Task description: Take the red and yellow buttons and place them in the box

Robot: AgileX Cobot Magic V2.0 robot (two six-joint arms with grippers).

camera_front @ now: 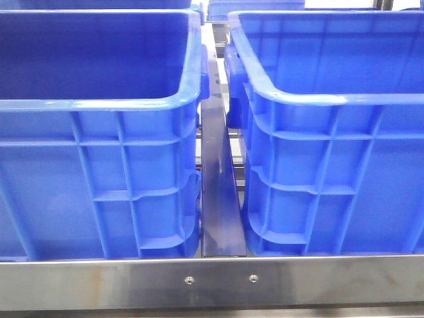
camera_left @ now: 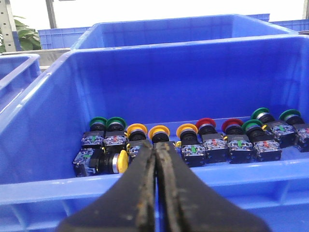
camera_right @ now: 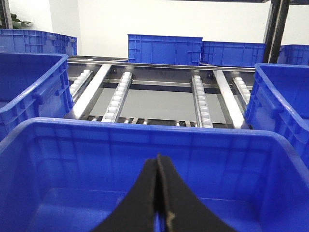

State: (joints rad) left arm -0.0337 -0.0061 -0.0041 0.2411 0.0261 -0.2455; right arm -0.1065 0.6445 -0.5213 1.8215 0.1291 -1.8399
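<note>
Two blue crates [camera_front: 99,165] of glossy moulded plastic, ribbed on their outer walls, stand on a brushed-metal rail [camera_front: 212,281] dotted with two screws. Inside one crate [camera_left: 159,87], the red buttons [camera_left: 206,123] and yellow buttons [camera_left: 137,130] show smooth, shiny plastic caps on dark bodies. The left pincer [camera_left: 155,145] is matt black, its inner edges worn and rough. The right pincer [camera_right: 159,162] has a similar dull black finish. Beyond, white plastic rollers [camera_right: 116,99] sit in pale metal tracks.
</note>
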